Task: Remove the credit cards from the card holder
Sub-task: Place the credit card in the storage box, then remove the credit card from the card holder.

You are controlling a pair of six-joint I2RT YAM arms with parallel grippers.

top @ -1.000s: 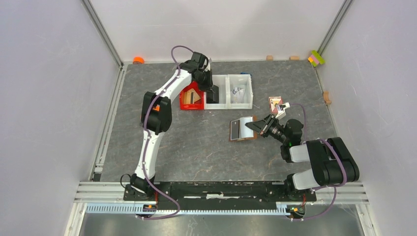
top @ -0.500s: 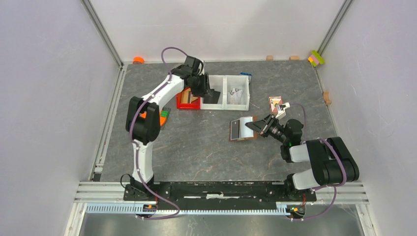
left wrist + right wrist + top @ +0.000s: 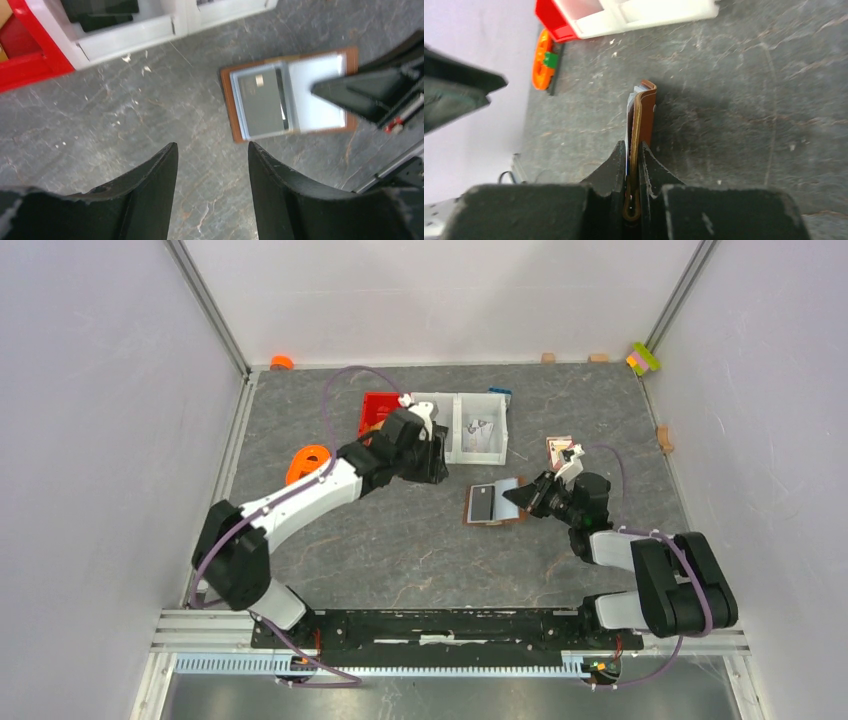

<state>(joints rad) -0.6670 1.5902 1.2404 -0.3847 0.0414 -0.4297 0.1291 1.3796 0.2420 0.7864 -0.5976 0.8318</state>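
1. While my right gripper [image 3: 633, 148] is clamped on one edge of the card holder [image 3: 315, 100], my left gripper [image 3: 211, 147] hangs above the table [image 3: 100, 125] with its fingers spread and nothing between them.
2. My card holder lies open on the table, brown leather outside and pale grey-blue lining facing up. It is near the middle of the table, just in front of the bins.
3. One dark grey credit card [image 3: 260, 102] sits in the half of the holder farther from my right gripper. It has a small pale mark near one end. I cannot tell whether more cards lie under it.
4. My right fingers pinch the holder's other half, which shows bare lining.
5. A white bin [image 3: 125, 37] with two compartments stands beyond the holder. Its left compartment holds black flat pieces [image 3: 100, 7]. Its right one holds something small that I cannot make out.
6. A red bin [image 3: 30, 57] touches the white bin's left side. A tan thing shows inside it, mostly hidden.
7. An orange piece [image 3: 308, 458] lies on the table left of my left arm. A pink-red picture card [image 3: 560, 448] lies just beyond my right gripper.
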